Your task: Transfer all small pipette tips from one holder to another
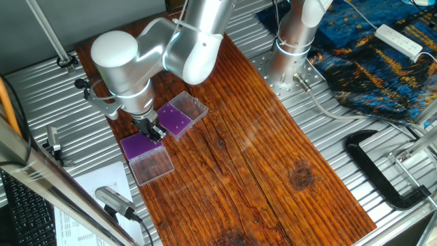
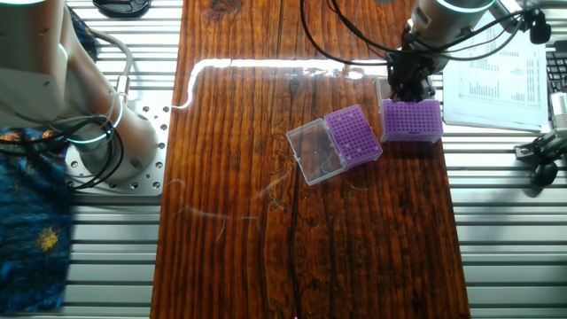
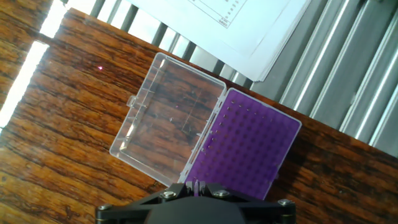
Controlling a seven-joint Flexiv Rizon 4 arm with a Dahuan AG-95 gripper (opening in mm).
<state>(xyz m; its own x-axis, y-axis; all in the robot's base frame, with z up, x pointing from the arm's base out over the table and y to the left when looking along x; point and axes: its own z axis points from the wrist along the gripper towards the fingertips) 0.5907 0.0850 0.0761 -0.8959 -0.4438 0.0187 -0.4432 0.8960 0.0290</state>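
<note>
The black two-finger gripper [image 1: 153,130] hangs from the silver arm, pointing down over a purple-topped pipette tip holder [image 1: 139,145] near one long edge of the brown wooden board [image 1: 273,164]. In the hand view the fingertips [image 3: 194,185] show only at the bottom of the picture, seemingly close together over the near edge of this holder's purple grid [image 3: 249,152]; whether they pinch anything cannot be told.

This holder has a clear plastic hinged lid [image 3: 168,121] lying open flat on the board beside the grid. A few tiny pale dots, the small pipette tips [image 3: 239,108], sit in a row of holes along the grid's far edge and along the side by the hinge; they are too small to count with confidence.

A second purple-topped holder [image 2: 353,136] with its own open clear lid [image 2: 314,151] lies just beside the first, toward the middle of the board and turned at an angle. It holds a few scattered pale tips.

White printed paper sheets [image 2: 498,75] lie on the ribbed metal bench [image 2: 505,230] just off the board's edge nearest the gripper.
</note>
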